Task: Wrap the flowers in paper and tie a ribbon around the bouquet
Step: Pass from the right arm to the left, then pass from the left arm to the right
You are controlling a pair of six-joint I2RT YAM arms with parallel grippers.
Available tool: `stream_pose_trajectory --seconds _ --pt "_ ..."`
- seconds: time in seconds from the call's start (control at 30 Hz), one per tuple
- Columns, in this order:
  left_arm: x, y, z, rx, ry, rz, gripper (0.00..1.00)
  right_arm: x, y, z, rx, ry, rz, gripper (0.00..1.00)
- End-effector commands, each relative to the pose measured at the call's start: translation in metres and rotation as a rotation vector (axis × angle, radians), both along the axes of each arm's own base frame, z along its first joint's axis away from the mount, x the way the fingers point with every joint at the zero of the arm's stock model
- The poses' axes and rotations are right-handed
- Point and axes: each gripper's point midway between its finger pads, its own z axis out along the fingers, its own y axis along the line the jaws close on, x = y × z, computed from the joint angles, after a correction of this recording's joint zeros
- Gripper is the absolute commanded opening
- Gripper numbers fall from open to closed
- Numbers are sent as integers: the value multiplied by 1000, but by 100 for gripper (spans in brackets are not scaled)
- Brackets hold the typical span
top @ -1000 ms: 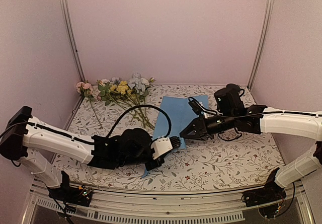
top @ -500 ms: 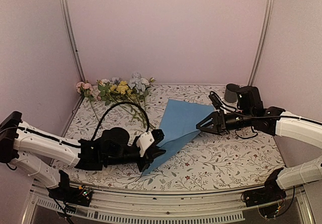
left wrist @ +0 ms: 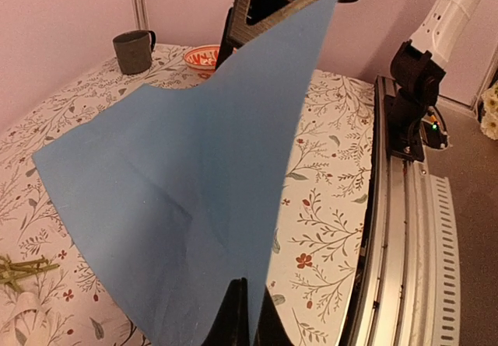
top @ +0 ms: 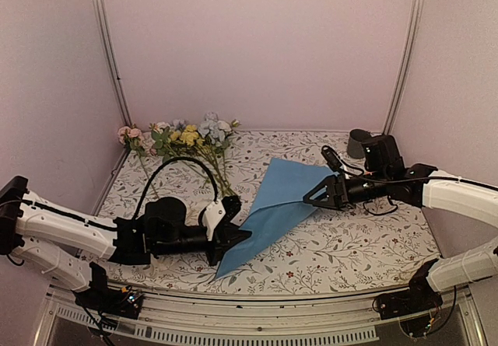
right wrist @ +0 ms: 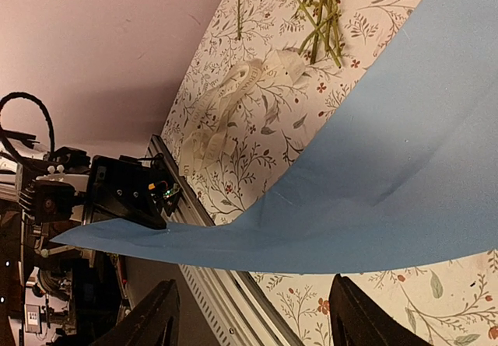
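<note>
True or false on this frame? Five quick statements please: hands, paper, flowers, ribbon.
1. The left hand is shut on a corner of the blue paper. True.
2. The flowers are already wrapped in the paper. False: they lie bare on the tablecloth at the far left, outside the sheet.
3. The right hand has its fingers wide apart. True.
4. The ribbon is tied around the stems. False: it lies loose in a heap on the tablecloth beside the stem ends.
5. A dark mug stands at the far right of the table. True.
</note>
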Motion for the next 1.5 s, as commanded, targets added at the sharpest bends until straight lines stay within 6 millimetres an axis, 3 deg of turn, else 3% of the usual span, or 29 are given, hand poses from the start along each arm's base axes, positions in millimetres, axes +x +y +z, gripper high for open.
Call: stream_pose_trajectory --seconds 0.0,0.3,0.43,0.67,0.77,0.87,1.47 --pt "3 0 5 -32 6 2 0 21 1 9 57 -31 -80 69" --pt "2 -4 3 -29 10 -13 0 27 8 7 144 50 -125 67" --pt "4 -3 3 -30 7 -6 0 28 -1 12 86 25 -165 66" --pt "5 -3 2 -25 12 -8 0 -1 -23 -9 -98 78 -106 70" --pt "6 -4 2 -23 12 -10 0 -6 -31 -4 -130 59 -105 71" --pt "6 -5 1 -22 13 -13 0 -12 -25 -4 -113 86 -55 71" --pt "6 -5 0 -13 11 -30 0 22 -1 -11 -113 55 -29 74"
